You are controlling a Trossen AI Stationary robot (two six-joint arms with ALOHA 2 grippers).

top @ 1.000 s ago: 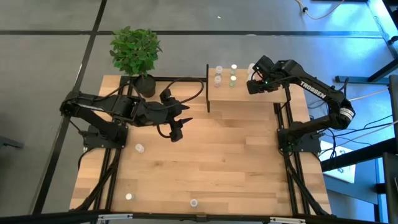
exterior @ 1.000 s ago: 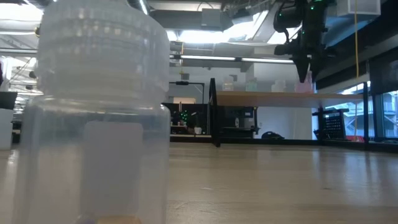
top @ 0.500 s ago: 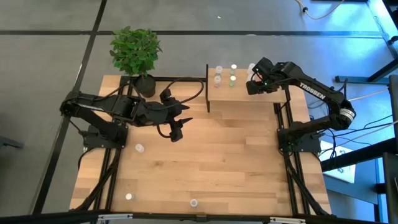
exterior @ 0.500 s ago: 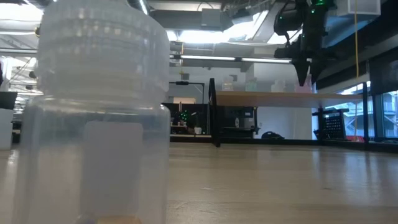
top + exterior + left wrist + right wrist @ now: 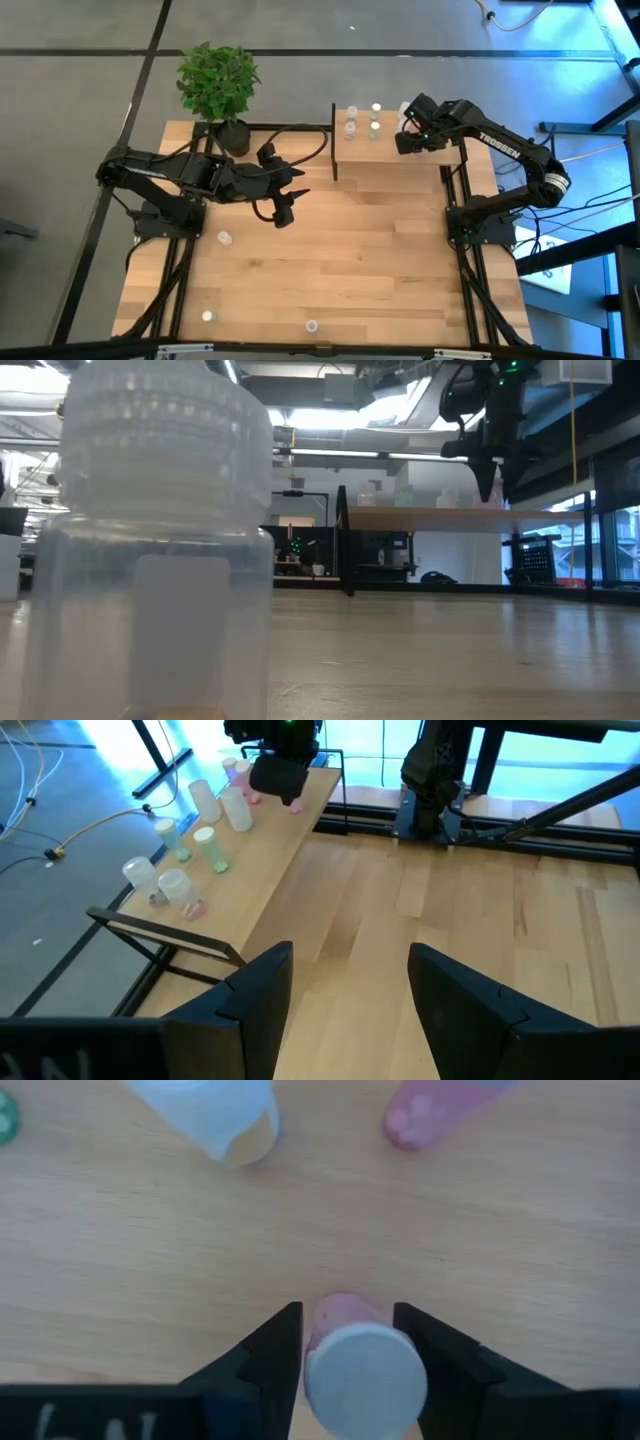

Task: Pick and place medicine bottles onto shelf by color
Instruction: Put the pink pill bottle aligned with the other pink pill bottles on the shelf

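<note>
The wooden table [image 5: 350, 250] is carrying the shelf [image 5: 400, 172] at its far edge, beside a potted plant [image 5: 218, 85] sitting at the far left corner. Three small bottles are lying loose on the tabletop: one [image 5: 225, 238] toward the left side, two [image 5: 208, 316] [image 5: 312, 326] near the front edge (caps too small to tell colour). More bottles [image 5: 205, 845] are standing on the shelf.

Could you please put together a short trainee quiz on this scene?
1. True or false: the left gripper has its jaws shut.
2. Which one is over the shelf? A. left gripper B. right gripper
3. How many bottles stand on the table, off the shelf, in the high view?
Key: 1 false, they are open and empty; 2 B; 3 three.
</note>
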